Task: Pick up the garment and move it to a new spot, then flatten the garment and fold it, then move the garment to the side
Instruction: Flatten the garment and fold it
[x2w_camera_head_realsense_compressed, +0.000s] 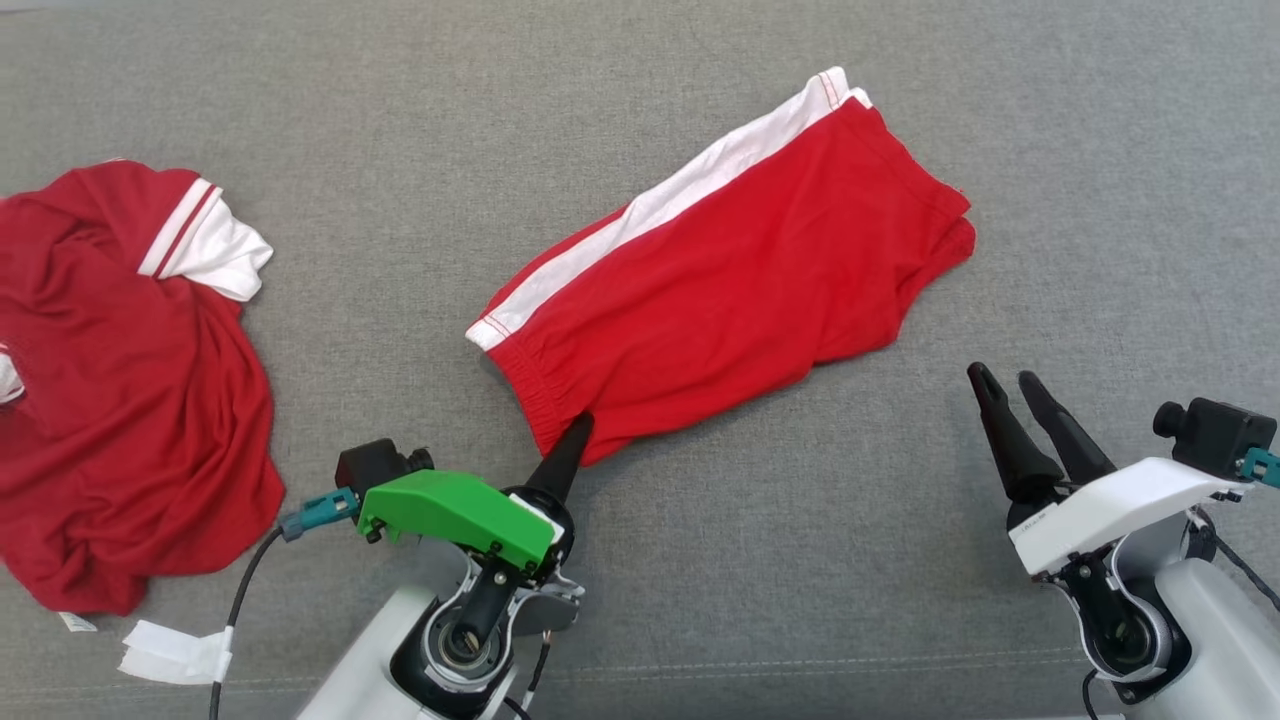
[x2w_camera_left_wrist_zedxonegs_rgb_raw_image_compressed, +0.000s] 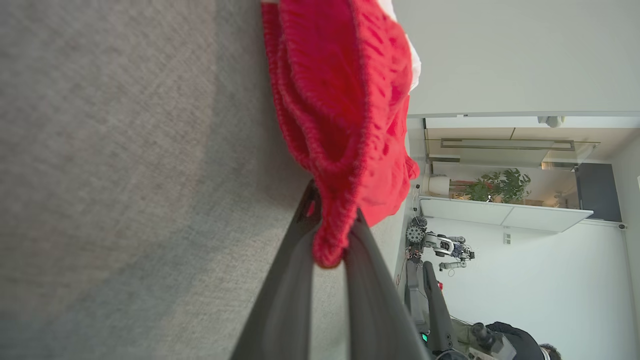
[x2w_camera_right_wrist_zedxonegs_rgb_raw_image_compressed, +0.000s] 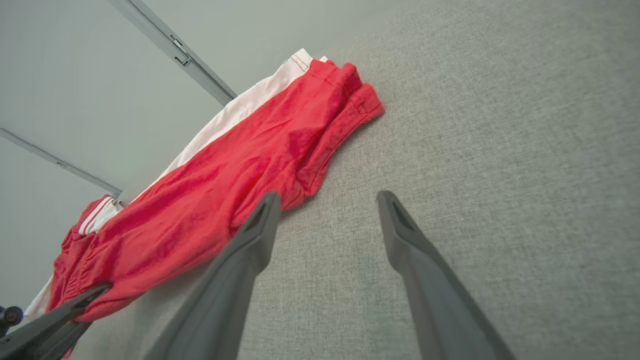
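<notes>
Left tool (x2w_camera_head_realsense_compressed: 578, 428) pinches red shorts (x2w_camera_head_realsense_compressed: 730, 270) at waistband; shirt tag (x2w_camera_head_realsense_compressed: 75, 622) illegible.

Robotics lab with an office feel: another robot (x2w_camera_left_wrist_zedxonegs_rgb_raw_image_compressed: 442, 245) stood by a white wall (x2w_camera_left_wrist_zedxonegs_rgb_raw_image_compressed: 550, 290), a potted plant (x2w_camera_left_wrist_zedxonegs_rgb_raw_image_compressed: 495, 186) near it

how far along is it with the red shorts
Done so far, apparently: the red shorts lie flat, seemingly folded leg over leg. In hand: the left gripper is shut on the waistband corner. Left: the lift and move aside; the right gripper is open, off the cloth.
</notes>
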